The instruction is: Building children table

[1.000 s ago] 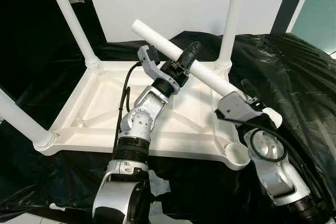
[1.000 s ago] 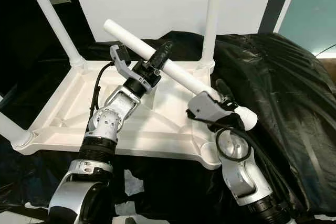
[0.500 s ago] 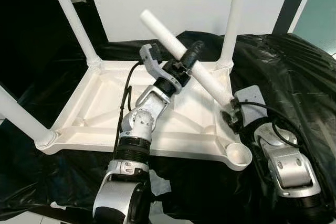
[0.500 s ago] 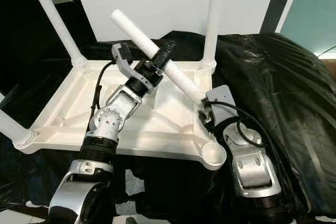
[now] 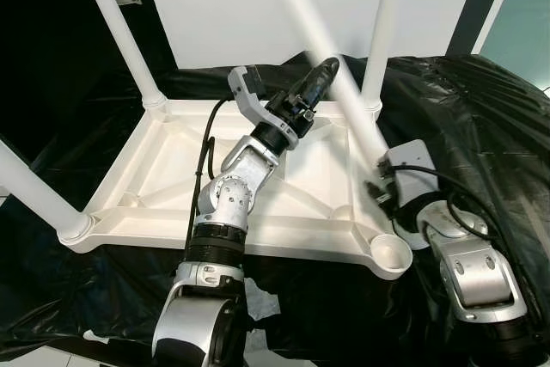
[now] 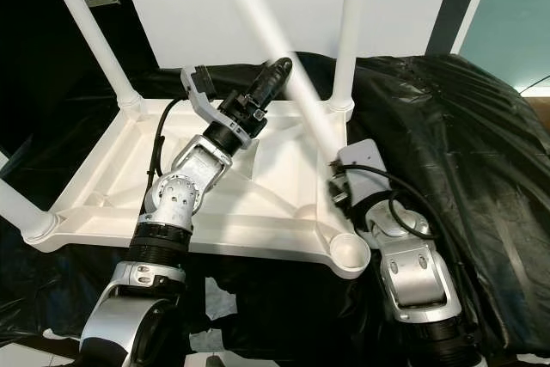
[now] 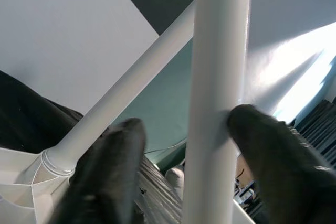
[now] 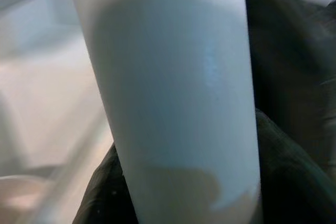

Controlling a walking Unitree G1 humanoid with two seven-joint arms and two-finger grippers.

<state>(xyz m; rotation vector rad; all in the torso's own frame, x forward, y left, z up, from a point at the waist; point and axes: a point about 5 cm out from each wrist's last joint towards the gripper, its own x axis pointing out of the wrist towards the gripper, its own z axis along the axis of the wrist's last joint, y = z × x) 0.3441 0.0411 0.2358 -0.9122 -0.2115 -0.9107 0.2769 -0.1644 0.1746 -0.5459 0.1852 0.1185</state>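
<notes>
- So, right gripper [image 5: 378, 180] clamped the loose leg's [image 5: 331, 58] lower end, beside the upturned table's [image 5: 146, 186] empty socket [image 5: 393, 253].
- Left gripper [image 7: 181, 145] was spread around the leg, one finger [image 7: 262, 150] touching.

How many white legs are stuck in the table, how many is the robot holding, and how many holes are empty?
Fitted legs: 3
Loose leg, gripped by the right gripper, passing between the left gripper fingers: 1
Empty socket: 1
Total: 4 legs and 1 socket, 5 things
</notes>
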